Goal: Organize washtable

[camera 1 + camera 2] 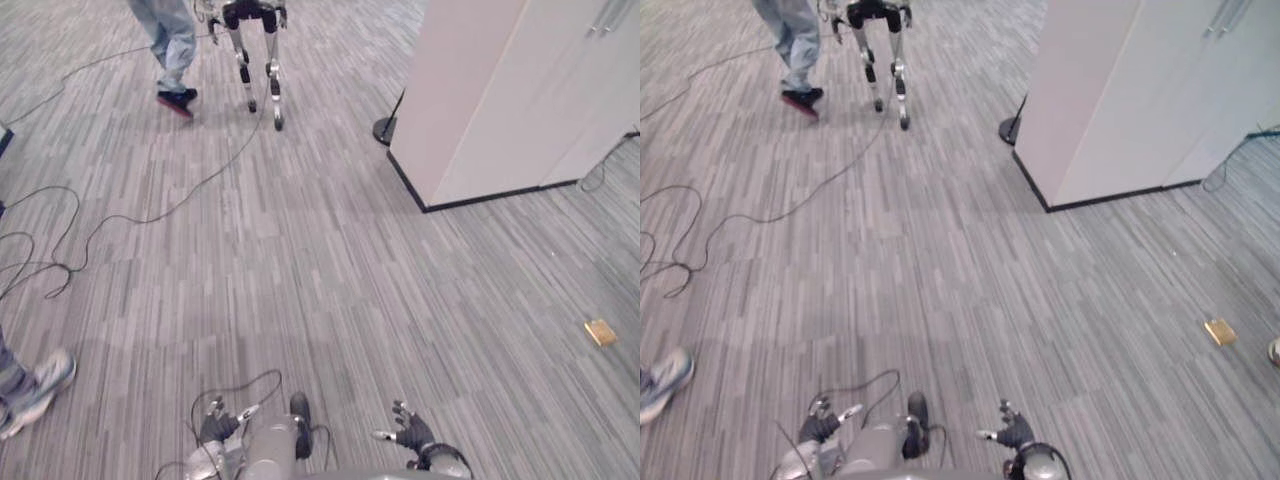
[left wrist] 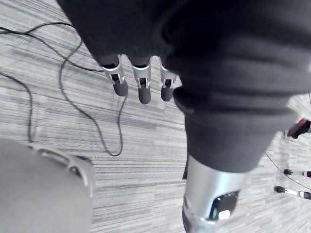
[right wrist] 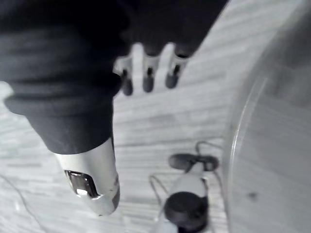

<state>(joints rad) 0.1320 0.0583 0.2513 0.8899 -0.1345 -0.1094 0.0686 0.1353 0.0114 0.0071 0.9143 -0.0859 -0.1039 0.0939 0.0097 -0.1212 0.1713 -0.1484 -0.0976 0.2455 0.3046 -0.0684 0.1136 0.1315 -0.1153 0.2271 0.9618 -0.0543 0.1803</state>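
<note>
grey striped carpet (image 1: 320, 280), white cabinet (image 1: 520, 90)

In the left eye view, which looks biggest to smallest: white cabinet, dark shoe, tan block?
Largest: white cabinet.
Next: dark shoe.
Smallest: tan block.
Those two look nearly alike; the shoe lies farther off.

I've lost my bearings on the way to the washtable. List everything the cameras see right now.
carpet floor: one, grey striped, all around
cabinet: one, white with a dark base, upper right
stand base: one, black, round, by the cabinet's corner
block: one, tan, small, on the floor at right
cables: several, black, on the floor at left
other robot: one, silver and black legs, top centre
person in jeans: one, blue, top left
person's shoe: one, grey, left edge
left hand: open, empty, bottom
right hand: open, empty, bottom
</note>
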